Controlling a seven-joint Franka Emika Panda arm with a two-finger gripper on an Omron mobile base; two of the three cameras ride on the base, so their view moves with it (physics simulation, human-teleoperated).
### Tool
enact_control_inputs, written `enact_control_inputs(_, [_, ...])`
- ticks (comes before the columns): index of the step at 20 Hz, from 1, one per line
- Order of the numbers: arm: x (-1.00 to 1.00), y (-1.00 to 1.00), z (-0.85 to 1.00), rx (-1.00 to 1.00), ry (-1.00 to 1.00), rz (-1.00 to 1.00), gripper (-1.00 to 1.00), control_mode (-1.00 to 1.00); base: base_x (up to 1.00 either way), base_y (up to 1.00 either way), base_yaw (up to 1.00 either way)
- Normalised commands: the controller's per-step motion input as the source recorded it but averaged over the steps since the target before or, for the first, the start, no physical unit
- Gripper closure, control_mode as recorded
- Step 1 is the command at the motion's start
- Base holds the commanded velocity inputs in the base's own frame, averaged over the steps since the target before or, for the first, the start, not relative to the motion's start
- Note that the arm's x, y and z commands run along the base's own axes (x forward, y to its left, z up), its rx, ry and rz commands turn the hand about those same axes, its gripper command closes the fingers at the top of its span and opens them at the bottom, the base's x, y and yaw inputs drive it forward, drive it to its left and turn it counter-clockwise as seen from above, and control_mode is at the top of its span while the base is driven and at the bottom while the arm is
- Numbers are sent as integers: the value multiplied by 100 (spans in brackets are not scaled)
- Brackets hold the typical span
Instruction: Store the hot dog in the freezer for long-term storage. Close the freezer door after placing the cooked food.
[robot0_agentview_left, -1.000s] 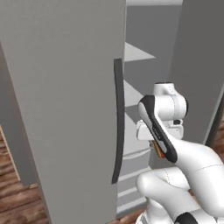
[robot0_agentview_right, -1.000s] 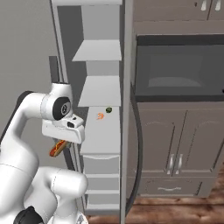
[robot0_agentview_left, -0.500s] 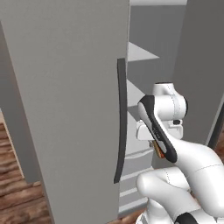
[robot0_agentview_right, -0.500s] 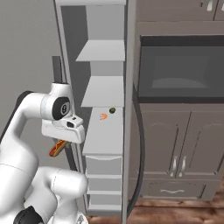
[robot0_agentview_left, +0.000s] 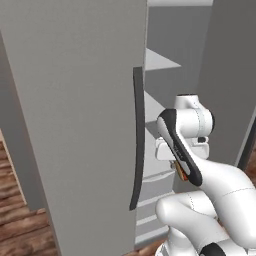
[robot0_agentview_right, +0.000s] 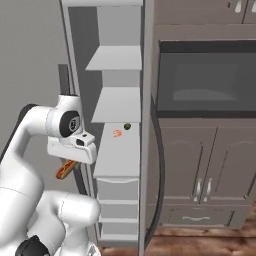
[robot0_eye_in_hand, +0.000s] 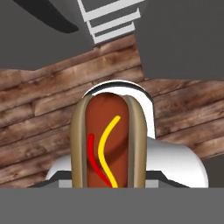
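My gripper (robot0_agentview_right: 70, 163) is shut on the hot dog (robot0_agentview_right: 66, 169), a red-orange sausage in a tan bun that hangs below the hand, left of the freezer (robot0_agentview_right: 118, 150). The hand view looks straight down along the hot dog (robot0_eye_in_hand: 107, 144), streaked with yellow and red sauce, over the wooden floor (robot0_eye_in_hand: 39, 113). In the left base view only an orange bit of the hot dog (robot0_agentview_left: 181, 173) peeks out beside the arm. The freezer stands open, showing white shelves and drawers. The freezer door (robot0_agentview_left: 75, 110), with its long dark handle (robot0_agentview_left: 137, 140), is swung out to the left.
A small dark green round item (robot0_agentview_right: 127, 126) and an orange scrap (robot0_agentview_right: 117, 133) lie on a middle freezer shelf. The right fridge door (robot0_agentview_right: 148, 115) stands edge-on beside the opening. A dark microwave (robot0_agentview_right: 205, 80) sits above grey cabinets (robot0_agentview_right: 200, 185) on the right.
Both base views have shifted slightly, so the camera has moved and the freezer door looms larger. The hot dog stays in the shut gripper, in the same pose.
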Motion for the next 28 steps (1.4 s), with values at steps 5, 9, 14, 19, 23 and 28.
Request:
enact_control_inputs(5, [0,0,0,0,0,0,100,100,34,-1,-7])
enact_control_inputs(9, [0,0,0,0,0,0,100,100,42,0,-10])
enact_control_inputs(14, [0,0,0,0,0,0,100,100,31,-1,-8])
enact_control_inputs(19, [0,0,0,0,0,0,100,100,10,-19,-1])
enact_control_inputs(23, [0,0,0,0,0,0,100,100,5,-32,0])
enact_control_inputs(28, [0,0,0,0,0,0,100,100,7,-34,0])
